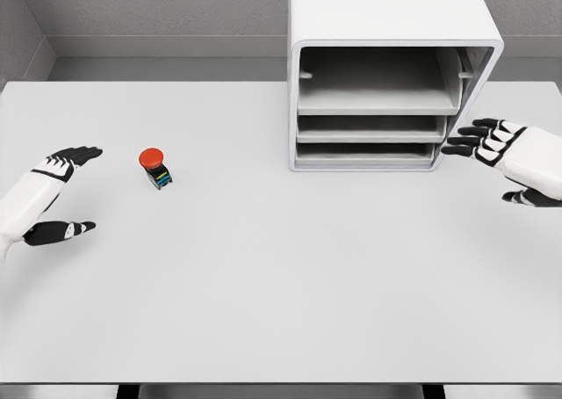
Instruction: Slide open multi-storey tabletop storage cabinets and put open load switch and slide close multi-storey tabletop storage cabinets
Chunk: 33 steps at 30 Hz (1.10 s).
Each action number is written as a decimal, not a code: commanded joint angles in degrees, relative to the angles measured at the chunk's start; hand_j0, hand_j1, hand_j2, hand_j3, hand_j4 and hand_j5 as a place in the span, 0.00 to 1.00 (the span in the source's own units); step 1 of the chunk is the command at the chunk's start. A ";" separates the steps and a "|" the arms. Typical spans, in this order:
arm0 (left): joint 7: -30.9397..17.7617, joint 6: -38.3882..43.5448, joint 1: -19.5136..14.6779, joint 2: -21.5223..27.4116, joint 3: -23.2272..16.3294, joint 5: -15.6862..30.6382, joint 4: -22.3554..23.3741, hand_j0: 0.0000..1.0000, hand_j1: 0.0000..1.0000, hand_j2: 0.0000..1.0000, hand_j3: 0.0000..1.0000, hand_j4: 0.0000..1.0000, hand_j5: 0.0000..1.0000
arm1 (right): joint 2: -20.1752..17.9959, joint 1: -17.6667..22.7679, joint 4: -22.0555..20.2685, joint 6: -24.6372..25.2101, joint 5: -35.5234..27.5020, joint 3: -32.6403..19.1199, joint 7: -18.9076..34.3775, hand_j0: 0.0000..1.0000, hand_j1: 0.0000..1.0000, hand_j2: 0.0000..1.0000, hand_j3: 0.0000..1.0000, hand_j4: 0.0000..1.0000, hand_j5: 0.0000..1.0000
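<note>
Head view: white table (281, 285), storage cabinet (391, 74) at the back right, its drawers pushed in.
Right hand (500, 148): fingers spread, holding nothing, tips just beside the cabinet's lower right edge.
Left hand (53, 192): open, empty, near the load switch (155, 168), which stands on the table left of centre.
Step, as I judge it: hook a drawer front squarely and pull straight out, so the cabinet does not drag.

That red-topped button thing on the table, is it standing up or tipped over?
Standing upright. The load switch rests on its dark base on the table, red cap on top, apart from both hands.
</note>
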 commanded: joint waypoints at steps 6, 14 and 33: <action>-0.03 0.04 0.00 -0.10 0.08 0.24 0.13 1.00 1.00 1.00 1.00 1.00 1.00 | 1.12 -0.62 -0.09 0.05 1.17 -0.24 0.04 1.00 1.00 1.00 1.00 1.00 1.00; -6.61 0.04 -0.26 -0.01 -0.01 0.60 -1.45 1.00 1.00 1.00 1.00 1.00 1.00 | 9.82 -5.98 -0.79 0.05 1.44 -1.47 0.12 1.00 1.00 1.00 1.00 1.00 1.00; -26.32 0.04 -13.97 -6.25 0.17 5.52 -4.88 1.00 1.00 1.00 1.00 1.00 1.00 | 16.24 -12.04 0.08 0.05 2.67 6.43 2.41 0.76 0.76 0.76 0.76 0.76 0.76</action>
